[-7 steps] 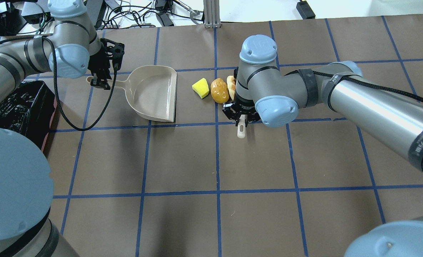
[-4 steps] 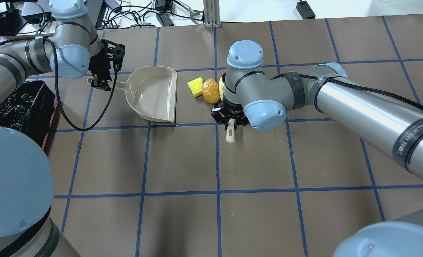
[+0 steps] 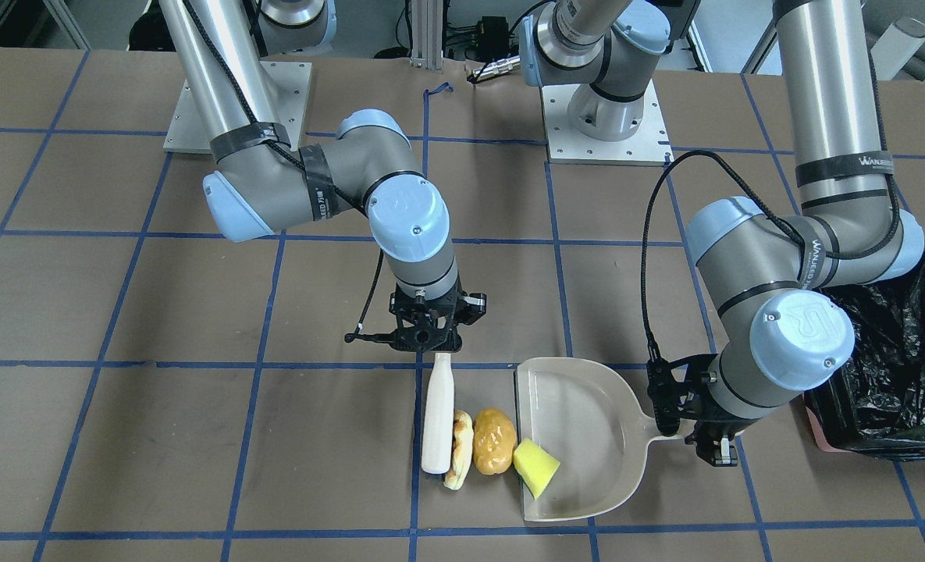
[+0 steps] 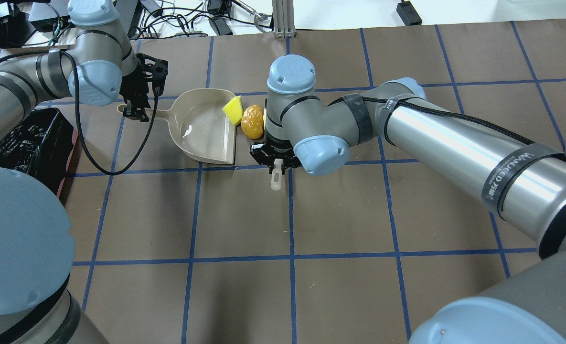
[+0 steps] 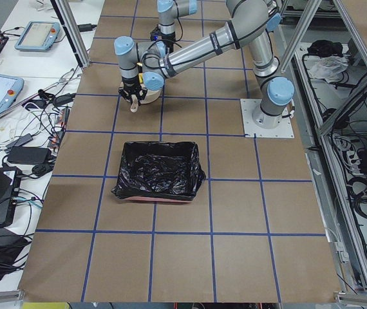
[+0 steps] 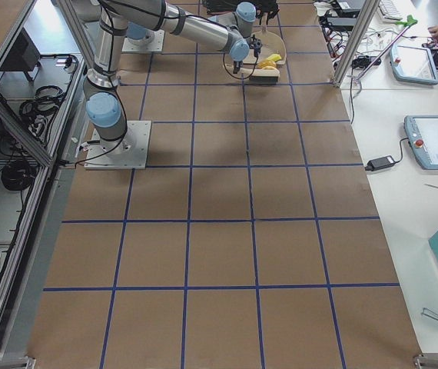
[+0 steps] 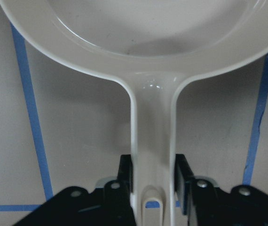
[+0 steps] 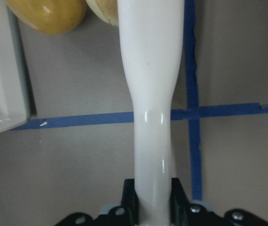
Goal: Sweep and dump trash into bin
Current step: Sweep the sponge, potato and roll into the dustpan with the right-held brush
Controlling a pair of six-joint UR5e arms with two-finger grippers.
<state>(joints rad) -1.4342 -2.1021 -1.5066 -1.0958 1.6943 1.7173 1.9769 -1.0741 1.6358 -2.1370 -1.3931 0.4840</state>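
Observation:
The beige dustpan [image 3: 587, 421] lies flat, and my left gripper [image 3: 700, 441] is shut on its handle [image 7: 153, 141]. My right gripper [image 3: 431, 343] is shut on a white sweeper [image 3: 435, 421] that lies against the trash. The pale bread piece [image 3: 457, 451], the golden-brown potato lump [image 3: 494, 441] and the yellow-green sponge wedge [image 3: 536, 467] sit in a row. The sponge rests on the pan's open lip [image 4: 233, 109], with the potato [image 4: 252, 122] touching it just outside. In the overhead view my right wrist hides the bread. The bin [image 3: 891, 375] with its black bag stands beyond the pan's handle.
The table [image 4: 244, 215] is brown paper with a blue tape grid. The bin [image 4: 25, 143] sits at the table's left edge under my left arm. Cables and power bricks [image 4: 192, 19] lie past the far edge. The arm bases [image 3: 603, 117] stand on plates.
My right gripper has moved left with the sweeper, pushing all three items toward the dustpan. The sponge now sits on the pan's lip. My left gripper and the dustpan have stayed still.

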